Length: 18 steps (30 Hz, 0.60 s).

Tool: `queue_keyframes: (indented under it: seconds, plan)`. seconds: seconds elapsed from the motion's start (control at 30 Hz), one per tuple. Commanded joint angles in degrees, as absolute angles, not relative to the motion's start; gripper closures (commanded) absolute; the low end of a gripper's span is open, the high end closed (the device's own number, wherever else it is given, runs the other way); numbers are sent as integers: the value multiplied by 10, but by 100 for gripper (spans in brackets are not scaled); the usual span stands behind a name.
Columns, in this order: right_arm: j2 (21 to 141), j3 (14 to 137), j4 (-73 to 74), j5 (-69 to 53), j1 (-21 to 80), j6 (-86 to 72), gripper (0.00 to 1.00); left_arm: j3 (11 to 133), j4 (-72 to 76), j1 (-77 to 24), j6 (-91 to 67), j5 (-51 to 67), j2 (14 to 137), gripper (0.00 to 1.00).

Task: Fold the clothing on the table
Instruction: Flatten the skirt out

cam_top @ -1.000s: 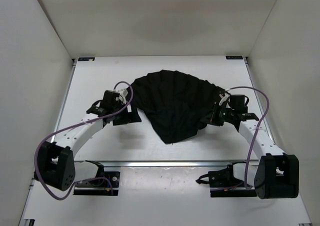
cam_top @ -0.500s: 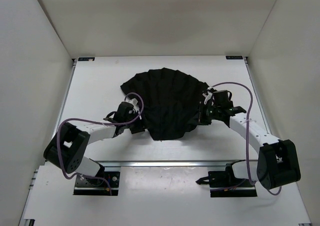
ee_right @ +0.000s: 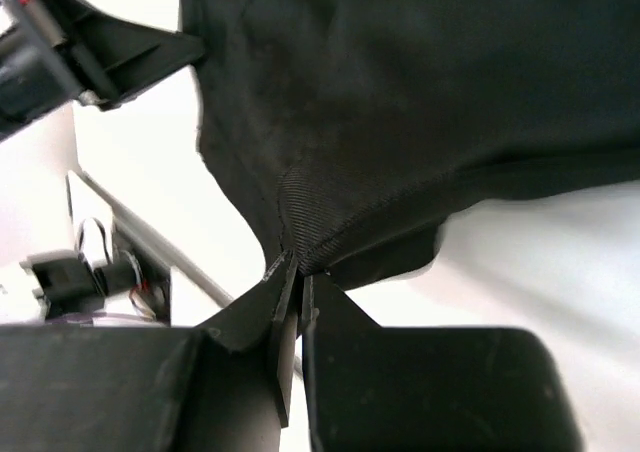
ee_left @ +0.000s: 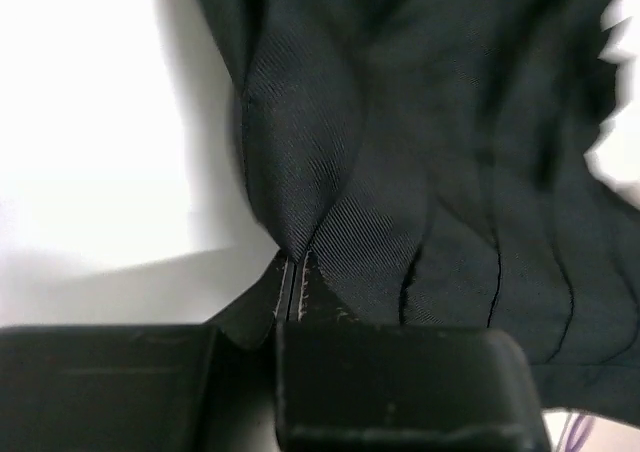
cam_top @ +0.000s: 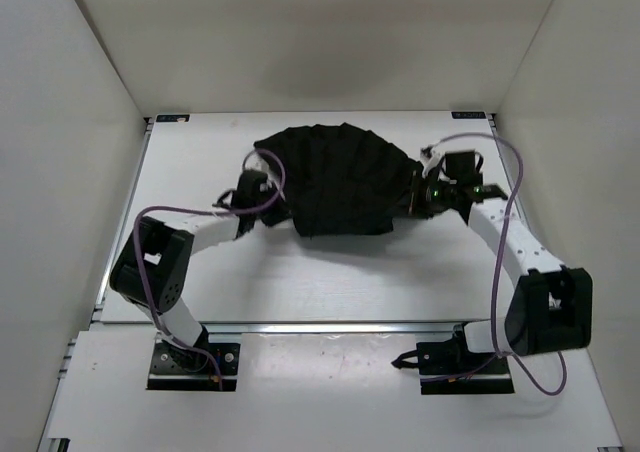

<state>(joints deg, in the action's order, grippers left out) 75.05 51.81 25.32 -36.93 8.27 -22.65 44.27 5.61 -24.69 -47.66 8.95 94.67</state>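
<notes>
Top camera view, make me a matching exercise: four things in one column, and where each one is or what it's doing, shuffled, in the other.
1 left gripper
2 right gripper
3 clothing
4 metal rail

A along the near edge of the table
B held up between the two grippers
C pinching the clothing's right side
D pinching the clothing's left side

Pairs: 1-D, 2-C, 3-B, 4-A

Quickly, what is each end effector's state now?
Left end effector: shut on the wrinkled black fabric garment.
Right end effector: shut on the same garment.
</notes>
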Motion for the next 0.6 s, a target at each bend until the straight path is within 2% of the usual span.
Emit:
queue_keyframes:
  seconds: [0.0, 0.03, 0.13, 0.17, 0.2, 0.27, 0.33, 0.4, 0.47, 0.57]
  plan:
    - [800, 691, 246, -385, 48, -167, 100, 596, 0, -176, -408, 93, 918, 100]
    - [813, 728, 265, -386, 34, -162, 100, 674, -34, -167, -386, 122, 925, 100]
    - [878, 997, 313, -378, 6, -137, 100, 916, -122, -118, -330, 193, 950, 100]
    - [885, 1038, 330, -362, 3, -130, 100, 1015, -174, -120, -300, 185, 955, 100]
    - [894, 1100, 334, -339, 1, -117, 100, 1060, -198, -121, -279, 167, 957, 100]
    - [878, 1122, 317, -315, -10, -112, 100, 1130, -236, -147, -217, 85, 938, 100]
    - [836, 1007, 276, -331, -50, -119, 100, 1092, -245, -145, -209, 82, 894, 100]
    - [815, 896, 261, -365, -79, -132, 100, 955, -249, -123, -225, 120, 860, 100]
    - [790, 728, 265, -388, -91, -120, 100, 831, -264, -123, -217, 120, 811, 100]
    - [766, 544, 277, -374, -61, -105, 100, 641, -311, -147, -212, 111, 729, 100]
